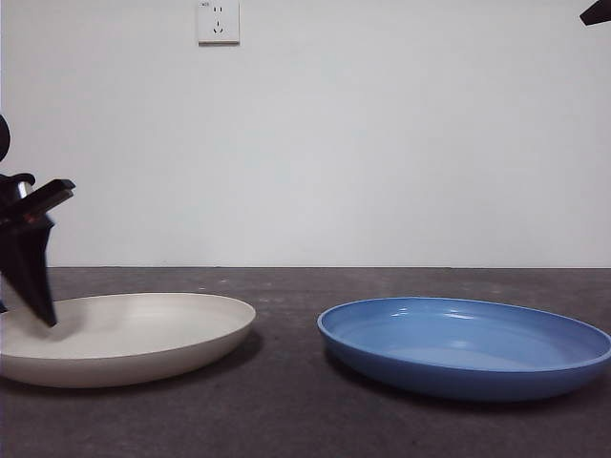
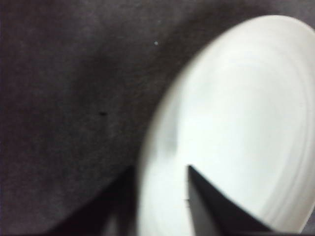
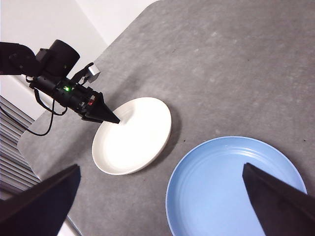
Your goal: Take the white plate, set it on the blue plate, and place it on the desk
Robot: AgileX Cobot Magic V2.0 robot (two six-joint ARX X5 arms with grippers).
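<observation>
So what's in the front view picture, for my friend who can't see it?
A white plate and a blue plate sit apart on a dark desk. The left gripper, black, reaches down at the white plate's rim. Behind is a white wall with a socket.

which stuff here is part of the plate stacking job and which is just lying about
Part of the job:
- white plate, flat on the desk, apart from the blue one
- blue plate
- desk
- left claw, closing, straddling the white plate's rim
- right claw, open, waiting above the blue plate

Just there:
- wall socket
</observation>
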